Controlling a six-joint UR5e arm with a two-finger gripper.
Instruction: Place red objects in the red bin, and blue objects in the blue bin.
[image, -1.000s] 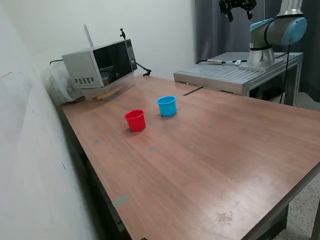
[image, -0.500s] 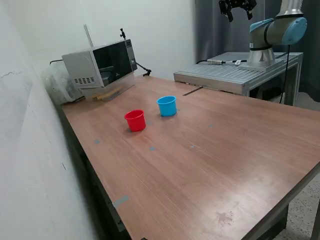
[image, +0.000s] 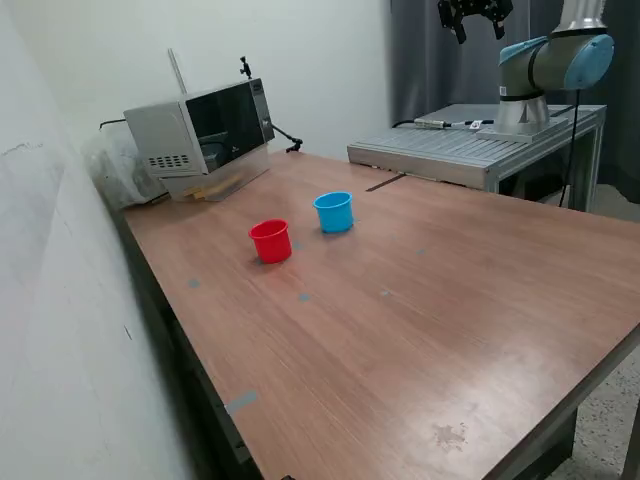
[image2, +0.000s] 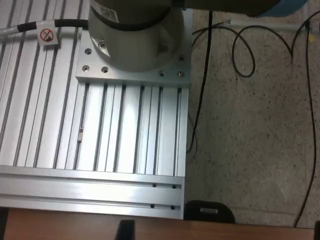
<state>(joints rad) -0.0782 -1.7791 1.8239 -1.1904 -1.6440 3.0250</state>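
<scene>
On the wooden counter (image: 420, 300) the red cup (image: 270, 241) stands nearest, the light blue cup (image: 334, 212) just beside it toward the exterior view's right. Their insides are hidden, and no cubes show. Far beyond and high above, the tool (image: 478, 22) hangs with fingers spread, holding nothing, well apart from both cups.

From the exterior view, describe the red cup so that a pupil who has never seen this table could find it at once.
Start at the long wooden table and find the grey microwave-like box at its far end. Nearer the camera stand two small tapered cups, close together but apart. The red cup is the one to the exterior view's left; its neighbour, the blue cup, is light blue.
</scene>
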